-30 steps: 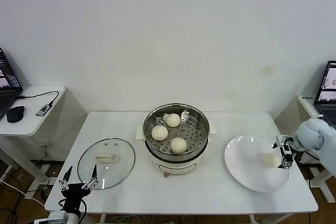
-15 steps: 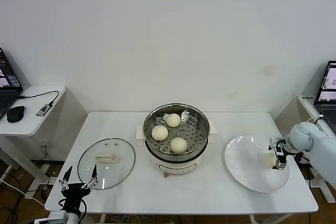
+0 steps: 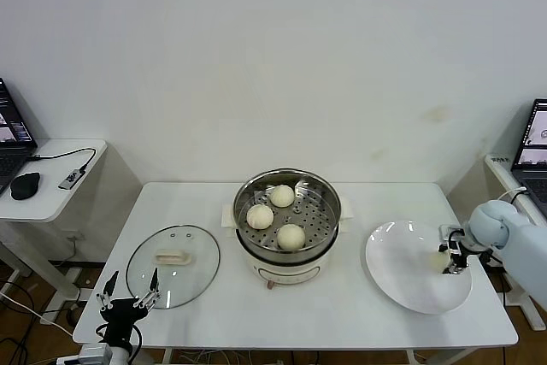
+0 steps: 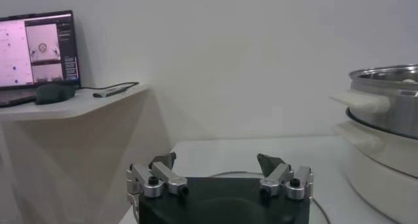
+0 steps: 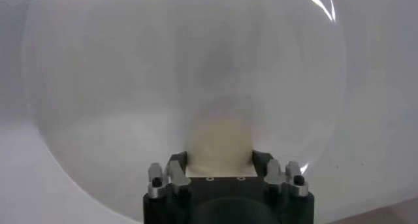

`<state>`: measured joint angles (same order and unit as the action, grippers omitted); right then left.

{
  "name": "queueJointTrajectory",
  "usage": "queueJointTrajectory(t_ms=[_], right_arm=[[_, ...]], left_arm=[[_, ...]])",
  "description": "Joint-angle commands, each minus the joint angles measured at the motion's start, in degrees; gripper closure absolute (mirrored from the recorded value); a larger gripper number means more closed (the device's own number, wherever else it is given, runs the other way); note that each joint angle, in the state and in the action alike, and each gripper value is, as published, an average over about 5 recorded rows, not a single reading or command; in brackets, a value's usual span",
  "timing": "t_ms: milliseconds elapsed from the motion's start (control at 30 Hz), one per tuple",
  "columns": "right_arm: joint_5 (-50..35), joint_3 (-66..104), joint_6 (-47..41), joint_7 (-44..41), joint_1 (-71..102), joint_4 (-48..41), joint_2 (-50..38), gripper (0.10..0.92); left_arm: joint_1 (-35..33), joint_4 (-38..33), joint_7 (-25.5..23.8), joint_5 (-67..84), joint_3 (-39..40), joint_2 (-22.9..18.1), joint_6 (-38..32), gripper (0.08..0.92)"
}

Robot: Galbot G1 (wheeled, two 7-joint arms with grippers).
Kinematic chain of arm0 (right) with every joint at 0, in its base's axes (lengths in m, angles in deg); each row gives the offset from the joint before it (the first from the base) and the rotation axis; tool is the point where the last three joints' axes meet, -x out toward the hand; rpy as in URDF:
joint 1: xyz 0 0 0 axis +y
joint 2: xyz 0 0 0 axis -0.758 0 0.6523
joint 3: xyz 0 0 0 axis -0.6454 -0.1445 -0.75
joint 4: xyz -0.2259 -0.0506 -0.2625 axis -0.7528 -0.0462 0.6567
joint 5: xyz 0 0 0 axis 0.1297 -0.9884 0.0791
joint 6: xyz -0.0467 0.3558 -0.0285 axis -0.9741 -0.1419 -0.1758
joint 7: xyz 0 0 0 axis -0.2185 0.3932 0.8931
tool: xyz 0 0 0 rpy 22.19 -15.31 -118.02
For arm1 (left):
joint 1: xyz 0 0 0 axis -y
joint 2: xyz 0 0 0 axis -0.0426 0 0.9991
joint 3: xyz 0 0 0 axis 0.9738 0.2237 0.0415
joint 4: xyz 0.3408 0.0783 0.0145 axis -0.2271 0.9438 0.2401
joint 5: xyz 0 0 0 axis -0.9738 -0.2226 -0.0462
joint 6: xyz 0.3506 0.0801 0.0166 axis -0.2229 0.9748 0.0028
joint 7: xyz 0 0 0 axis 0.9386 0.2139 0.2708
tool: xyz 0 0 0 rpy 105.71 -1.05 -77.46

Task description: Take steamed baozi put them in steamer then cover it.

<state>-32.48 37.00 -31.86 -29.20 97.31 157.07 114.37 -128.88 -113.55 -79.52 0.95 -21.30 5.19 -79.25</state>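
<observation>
The right arm reaches in from the right edge, its right end effector (image 3: 454, 258) low over the white plate (image 3: 402, 284) on the right side of the table (image 3: 359, 309), fingers spread around 1 steamed baozi (image 5: 219, 142) that lies on the plate; whether they touch it cannot be told. The left end effector (image 3: 128, 301) hangs at the table's near left corner, fingers spread, holding nothing. 3 more baozi (image 3: 291, 236) sit in the steamer (image 3: 287, 211) at the table's centre, which stands upright and open. 1 cover (image 3: 173, 265) lies flat to its left, handle up, the handle's long axis running left to right.
</observation>
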Motion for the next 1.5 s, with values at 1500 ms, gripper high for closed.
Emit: queueJointTrajectory(t_ms=[1500], right_arm=[[-47.0, -48.9, -24.5, 8.9, -49.9, 13.9, 24.8, 0.465]], left_arm=[[2.4, 1.2, -0.1, 0.4, 0.9, 0.7, 0.1, 0.177]])
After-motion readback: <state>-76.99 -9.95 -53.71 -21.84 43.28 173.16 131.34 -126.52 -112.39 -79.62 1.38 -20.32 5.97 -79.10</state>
